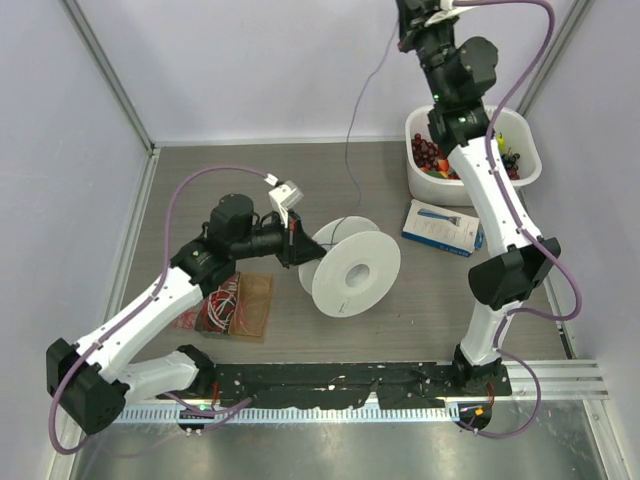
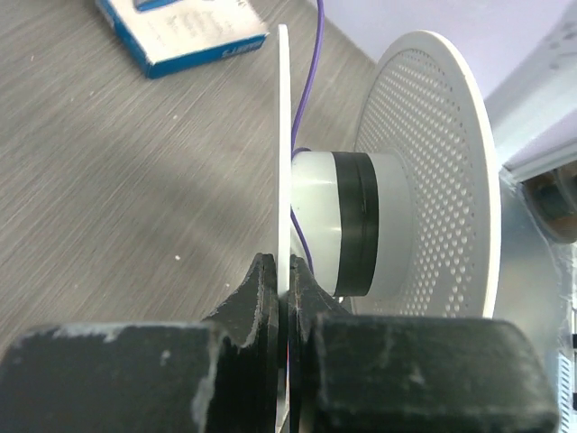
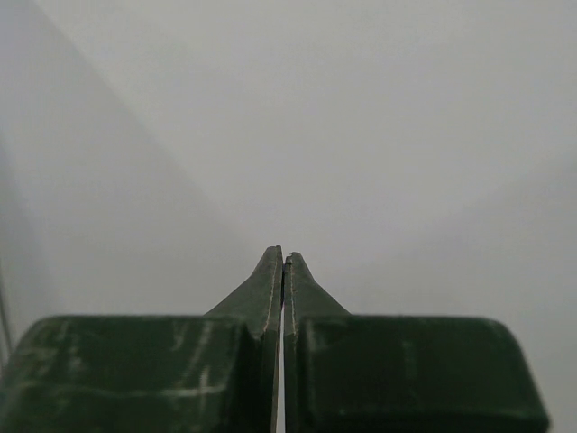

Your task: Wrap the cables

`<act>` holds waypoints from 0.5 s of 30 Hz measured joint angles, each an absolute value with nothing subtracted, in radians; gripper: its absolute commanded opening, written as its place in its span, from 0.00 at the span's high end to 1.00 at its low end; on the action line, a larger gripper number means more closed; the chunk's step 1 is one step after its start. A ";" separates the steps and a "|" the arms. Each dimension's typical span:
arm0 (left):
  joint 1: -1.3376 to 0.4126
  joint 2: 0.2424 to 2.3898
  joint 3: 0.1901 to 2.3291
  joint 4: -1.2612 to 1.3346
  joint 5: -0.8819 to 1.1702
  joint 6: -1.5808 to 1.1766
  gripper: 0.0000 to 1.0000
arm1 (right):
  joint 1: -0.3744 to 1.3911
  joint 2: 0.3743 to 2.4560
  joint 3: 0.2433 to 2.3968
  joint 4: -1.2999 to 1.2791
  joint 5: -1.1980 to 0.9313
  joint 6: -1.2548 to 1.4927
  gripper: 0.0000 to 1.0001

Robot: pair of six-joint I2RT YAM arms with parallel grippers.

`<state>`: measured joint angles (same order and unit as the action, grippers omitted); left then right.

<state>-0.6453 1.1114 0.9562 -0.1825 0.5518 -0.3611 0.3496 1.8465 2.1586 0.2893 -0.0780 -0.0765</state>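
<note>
The round white perforated spool [image 1: 355, 272] is held in the air above mid-table. My left gripper [image 1: 300, 243] is shut on its near flange; in the left wrist view the jaws [image 2: 288, 271] pinch the thin flange [image 2: 284, 135] edge-on. A dark band of wound wire [image 2: 361, 221] sits on the hub. The thin cable [image 1: 352, 130] rises from the spool to my right gripper [image 1: 405, 35], held high near the back wall. It also shows in the left wrist view [image 2: 306, 81]. In the right wrist view the gripper [image 3: 283, 257] is shut, with the cable not discernible between the tips.
A white bin [image 1: 525, 160] of colourful fruit and vegetables stands back right. A blue box [image 1: 440, 227] lies beside it and shows in the left wrist view [image 2: 189, 36]. A brown board with red wires [image 1: 240, 305] lies under the left arm. Walls enclose the table.
</note>
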 measured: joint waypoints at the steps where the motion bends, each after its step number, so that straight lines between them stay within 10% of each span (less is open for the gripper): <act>1: -0.639 1.093 0.955 -0.181 0.571 -0.363 1.00 | 0.318 1.847 2.145 0.288 -0.083 -0.076 0.99; 15: -0.263 1.016 0.854 0.133 0.810 -0.793 1.00 | -0.080 1.847 2.080 0.295 -0.146 -0.068 0.99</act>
<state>-0.2626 1.0161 0.8543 0.1326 0.8097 -0.7933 -0.0803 1.8465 2.0800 0.2951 -0.1455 -0.0677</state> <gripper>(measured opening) 0.044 0.029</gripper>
